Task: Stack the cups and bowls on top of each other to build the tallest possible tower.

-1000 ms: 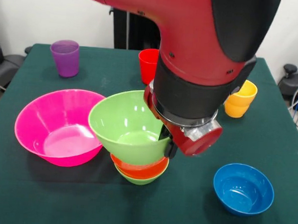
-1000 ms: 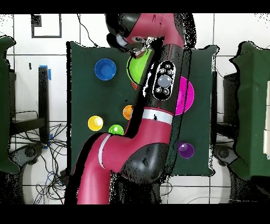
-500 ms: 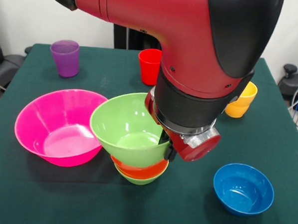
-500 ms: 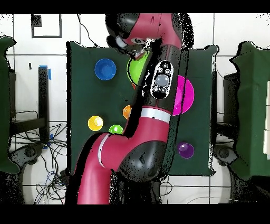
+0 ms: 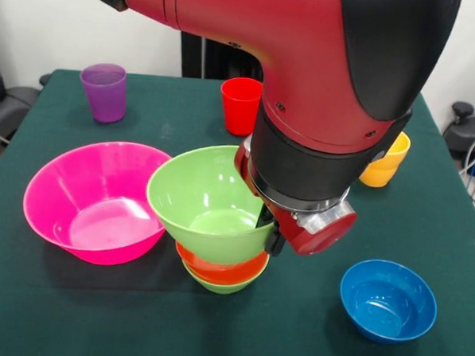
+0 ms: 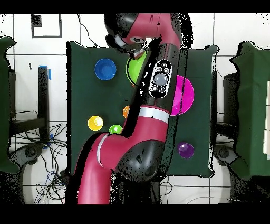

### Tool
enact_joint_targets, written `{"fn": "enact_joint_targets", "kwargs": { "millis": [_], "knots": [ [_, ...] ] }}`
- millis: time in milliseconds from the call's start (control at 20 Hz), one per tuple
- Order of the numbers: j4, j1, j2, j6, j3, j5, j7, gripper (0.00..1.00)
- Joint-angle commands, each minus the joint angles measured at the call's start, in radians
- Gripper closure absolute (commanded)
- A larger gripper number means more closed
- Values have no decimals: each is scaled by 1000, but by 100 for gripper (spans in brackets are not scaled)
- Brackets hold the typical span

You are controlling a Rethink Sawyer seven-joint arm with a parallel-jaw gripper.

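A large lime green bowl [image 5: 208,199] is held tilted above a red-orange bowl [image 5: 221,267], which is nested in a small green bowl [image 5: 220,286]; this is the tower. My gripper [image 5: 268,230] is at the large bowl's right rim, shut on it, and two dark fingers show below the wrist. The pink bowl [image 5: 93,198] stands just left of the tower, with the blue bowl [image 5: 388,300] at the front right. The purple cup [image 5: 103,91] and red cup [image 5: 240,104] stand at the back. Overhead, the yellow cup [image 6: 95,123], light green cup [image 6: 115,129] and orange cup [image 6: 126,111] show beside the arm.
The thick red arm [image 5: 322,87] covers the table's right middle and half hides an orange-yellow cup [image 5: 381,168]. Overhead, the arm lies across the pink bowl [image 6: 185,95] and the green bowl [image 6: 136,67]. Chairs and cables surround the table.
The arm and the large green bowl have shifted slightly to the right in the front view. The other bowls and the cups have not moved.
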Motion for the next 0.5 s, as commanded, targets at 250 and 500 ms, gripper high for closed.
{"fn": "enact_joint_targets", "kwargs": {
  "millis": [250,500],
  "knots": [
    [27,20,-2,-28,-10,35,85,100],
    [37,27,-2,-34,-12,34,83,100]
  ]
}}
